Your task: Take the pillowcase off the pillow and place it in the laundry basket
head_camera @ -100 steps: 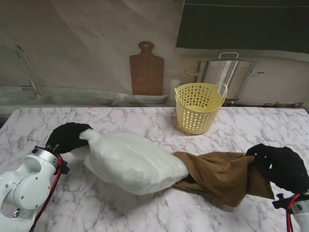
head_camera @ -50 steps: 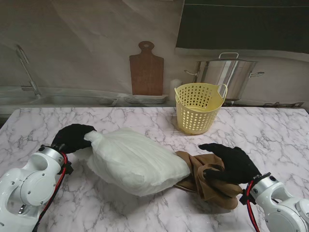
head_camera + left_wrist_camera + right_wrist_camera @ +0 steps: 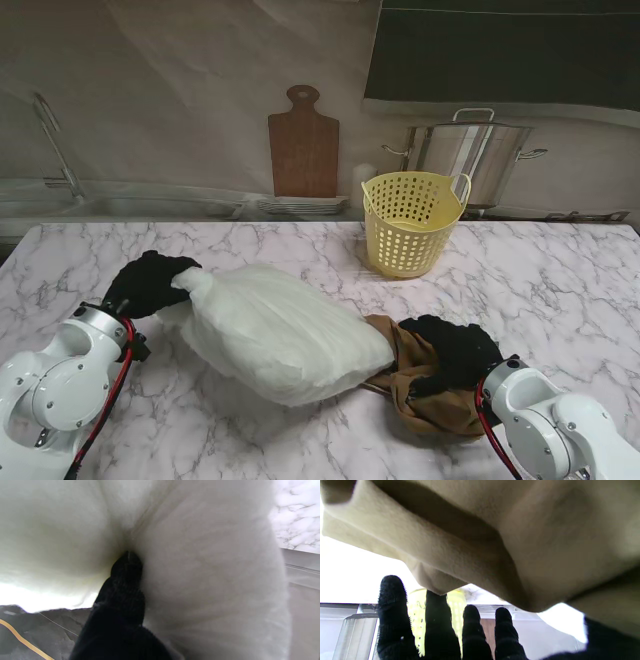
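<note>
Since the earlier frame the right hand (image 3: 447,352) has slid left onto the bunched brown pillowcase (image 3: 425,385) at lower right (fingers spread, not gripping), so it should clench cloth before pulling while the left hand (image 3: 148,283) pinches the pillow (image 3: 275,330).

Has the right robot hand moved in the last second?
Yes. The right robot hand moved left toward the pillow, bunching the pillowcase, judged against the laundry basket.

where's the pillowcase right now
In the stand view the brown pillowcase lies bunched on the marble table's right side, nearer to me than the yellow laundry basket, under the right hand and against the white pillow's right end.
</note>
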`<act>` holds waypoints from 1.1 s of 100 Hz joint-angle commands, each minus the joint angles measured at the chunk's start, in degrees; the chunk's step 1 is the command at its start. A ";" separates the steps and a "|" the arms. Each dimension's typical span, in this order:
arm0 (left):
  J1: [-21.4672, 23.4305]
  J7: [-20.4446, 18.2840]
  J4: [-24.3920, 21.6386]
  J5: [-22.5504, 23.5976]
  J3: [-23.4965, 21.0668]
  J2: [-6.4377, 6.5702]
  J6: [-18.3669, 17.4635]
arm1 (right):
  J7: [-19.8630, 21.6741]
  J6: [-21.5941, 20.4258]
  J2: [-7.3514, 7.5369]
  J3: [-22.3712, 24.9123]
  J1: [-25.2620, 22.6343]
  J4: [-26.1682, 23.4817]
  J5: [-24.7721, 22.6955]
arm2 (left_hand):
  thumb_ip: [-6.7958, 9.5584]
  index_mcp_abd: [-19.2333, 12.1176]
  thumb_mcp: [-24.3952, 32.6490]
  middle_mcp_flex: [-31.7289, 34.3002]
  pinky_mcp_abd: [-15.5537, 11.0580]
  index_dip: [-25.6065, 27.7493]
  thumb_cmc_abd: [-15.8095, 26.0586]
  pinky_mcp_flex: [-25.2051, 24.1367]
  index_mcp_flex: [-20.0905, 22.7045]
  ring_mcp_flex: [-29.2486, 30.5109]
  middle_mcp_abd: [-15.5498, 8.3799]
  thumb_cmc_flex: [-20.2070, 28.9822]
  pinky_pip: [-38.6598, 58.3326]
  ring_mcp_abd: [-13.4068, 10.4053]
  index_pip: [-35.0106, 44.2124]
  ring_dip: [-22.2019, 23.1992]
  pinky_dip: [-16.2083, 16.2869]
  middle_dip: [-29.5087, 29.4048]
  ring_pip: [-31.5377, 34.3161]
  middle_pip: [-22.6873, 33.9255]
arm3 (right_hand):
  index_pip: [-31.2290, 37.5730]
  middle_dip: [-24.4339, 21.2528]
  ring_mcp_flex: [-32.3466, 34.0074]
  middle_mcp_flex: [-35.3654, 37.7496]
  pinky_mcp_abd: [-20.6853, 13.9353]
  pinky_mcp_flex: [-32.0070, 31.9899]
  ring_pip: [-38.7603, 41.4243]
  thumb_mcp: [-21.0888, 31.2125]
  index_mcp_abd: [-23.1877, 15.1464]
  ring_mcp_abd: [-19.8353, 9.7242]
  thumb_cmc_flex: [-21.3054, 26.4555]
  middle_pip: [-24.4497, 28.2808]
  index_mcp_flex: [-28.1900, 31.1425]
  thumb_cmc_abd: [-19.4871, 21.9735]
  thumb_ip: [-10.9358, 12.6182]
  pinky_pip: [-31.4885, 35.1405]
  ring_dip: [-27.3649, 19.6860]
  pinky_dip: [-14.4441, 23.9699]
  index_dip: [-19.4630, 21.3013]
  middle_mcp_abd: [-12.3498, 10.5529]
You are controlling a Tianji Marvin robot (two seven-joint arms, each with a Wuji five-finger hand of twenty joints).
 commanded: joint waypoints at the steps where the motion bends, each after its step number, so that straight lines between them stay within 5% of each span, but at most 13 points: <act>1: 0.42 -1.49 0.13 -0.54 -0.31 -0.04 -0.24 | 0.44 0.44 -0.03 -0.62 0.43 1.25 0.15 | 1.59 -1.53 -1.77 -5.28 2.93 -0.61 8.89 -6.39 -1.45 -4.26 1.98 4.42 77.74 3.75 -1.96 0.46 1.50 -5.48 -3.33 -1.46 | 3.32 2.74 5.39 0.85 -1.62 4.39 3.46 -2.96 1.36 -2.31 4.77 6.41 2.25 -2.16 1.77 3.51 3.23 3.95 2.20 -0.46; 10: 0.69 -1.72 0.19 -1.14 -0.81 -0.02 -1.28 | 0.69 1.01 0.06 -1.78 1.45 2.34 0.42 | 1.25 -1.28 -2.51 -14.88 4.47 -1.69 9.06 -14.03 -5.01 -12.87 3.69 -0.97 68.12 5.27 -6.69 -1.84 1.39 -8.41 -9.16 -6.62 | 7.23 6.04 12.84 4.89 -6.54 10.49 8.04 -3.84 0.80 -5.39 12.65 13.58 5.97 -0.61 2.93 7.68 7.33 6.63 3.81 -1.22; 22: 0.86 0.72 0.51 -0.27 -1.30 -0.30 -2.08 | 0.51 2.38 0.02 -2.88 2.72 3.98 2.05 | 1.21 -0.54 -2.97 -25.56 5.08 -2.29 10.81 -18.89 -6.30 -21.10 4.28 -6.46 58.31 5.77 -12.91 -4.65 -0.02 -11.59 -13.76 -11.38 | 12.15 11.43 18.47 14.54 -13.32 16.54 12.29 6.71 -1.05 -9.96 16.67 20.21 13.87 1.08 2.36 10.59 12.23 6.80 4.50 -2.33; 36: 1.02 4.12 0.66 -1.14 -2.29 -0.91 -2.75 | 0.22 3.65 -0.10 -3.14 3.46 5.16 4.22 | 0.90 0.79 -3.75 -32.63 5.91 -8.12 14.24 -21.87 -10.12 -27.68 4.55 -13.13 49.33 6.76 -17.56 -7.83 -1.66 -14.35 -16.61 -13.54 | 18.11 17.52 25.23 23.87 -19.46 22.81 18.89 12.49 -3.39 -12.21 21.29 26.18 21.29 2.64 2.16 14.95 17.14 7.61 5.24 -2.79; 38: 1.07 4.68 0.65 -1.20 -2.48 -1.00 -2.85 | 0.18 3.63 -0.10 -3.14 3.51 5.25 4.21 | 0.77 0.95 -4.03 -33.44 5.98 -8.47 14.69 -22.21 -11.08 -28.25 4.48 -14.20 48.74 6.99 -18.00 -8.00 -1.77 -14.55 -16.82 -13.79 | 19.44 19.24 26.23 26.16 -20.01 23.60 19.83 12.73 -3.95 -12.62 22.31 27.04 23.03 2.31 0.15 15.50 17.81 7.75 5.26 -2.98; 46: 1.21 7.19 0.70 -0.76 -3.46 -1.37 -3.23 | -0.18 3.91 -0.16 -3.47 3.79 5.79 4.76 | 0.48 0.97 -4.12 -34.85 6.74 -10.62 14.98 -22.57 -13.87 -29.46 4.11 -19.33 44.85 7.41 -19.55 -8.98 -2.15 -15.51 -17.34 -14.04 | 29.18 24.87 30.12 33.30 -21.18 26.93 23.37 14.54 -6.43 -13.86 25.52 25.76 25.31 0.46 -3.48 17.78 19.96 8.49 -1.31 -3.54; 63: 1.76 10.44 0.74 -0.29 -5.96 -1.94 -2.70 | -2.21 4.49 -0.38 -4.16 4.34 6.81 4.90 | 0.05 1.15 -4.16 -40.66 8.85 -15.77 13.88 -22.14 -22.80 -31.94 4.78 -28.37 36.78 8.69 -24.19 -10.80 -2.92 -18.64 -18.69 -15.29 | 41.18 26.93 37.51 43.64 -21.51 33.88 30.85 18.98 -10.80 -15.61 28.26 28.09 30.81 0.18 -4.54 23.15 22.65 10.03 -7.29 -5.35; 78: 1.26 13.30 2.16 -0.34 -7.02 -2.43 -1.28 | -3.33 4.41 -0.49 -4.19 4.57 7.14 4.69 | 0.05 1.23 -3.94 -41.40 10.07 -17.43 14.74 -21.17 -23.86 -32.19 4.47 -29.46 34.11 9.09 -24.31 -11.24 -2.35 -20.38 -18.72 -15.28 | 42.81 29.21 38.01 44.48 -22.28 35.79 36.55 20.54 -11.60 -16.41 28.77 30.21 33.16 0.62 -4.83 25.51 24.06 11.19 -7.03 -4.94; 110: -1.84 16.64 4.08 -4.14 -4.11 -3.29 -0.56 | -8.40 4.41 -1.10 -3.95 4.81 7.73 4.18 | 0.38 2.48 -3.71 -28.29 9.45 -16.31 17.59 -18.52 -17.93 -28.05 4.19 -21.26 32.80 7.13 -20.84 -9.59 1.07 -15.30 -16.82 -11.98 | 43.55 32.27 38.12 43.65 -22.89 36.79 41.17 21.94 -11.57 -17.02 28.60 32.28 34.51 1.93 -4.99 27.52 23.89 12.12 -6.08 -4.43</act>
